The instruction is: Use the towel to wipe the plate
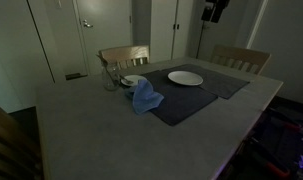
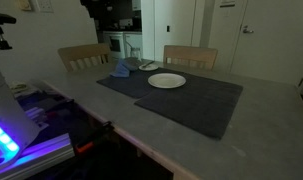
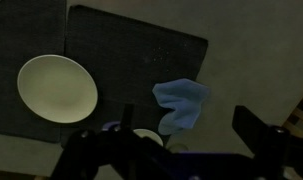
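Note:
A white plate (image 1: 186, 77) sits on a dark placemat (image 1: 206, 97) on the table; it also shows in an exterior view (image 2: 167, 81) and in the wrist view (image 3: 56, 88). A crumpled blue towel (image 1: 145, 97) lies on the neighbouring mat, seen also in an exterior view (image 2: 121, 69) and the wrist view (image 3: 181, 105). My gripper (image 3: 173, 148) hangs high above the table, open and empty, its dark fingers spread at the bottom of the wrist view. It is above the towel's side of the mats and touches nothing. In an exterior view it shows at the top edge (image 1: 216, 11).
A clear glass (image 1: 111, 78) and a small white dish (image 1: 134, 81) stand beside the towel. Two wooden chairs (image 1: 124, 55) (image 1: 241, 58) stand at the table's far side. Doors and a wall lie behind. The room is dim.

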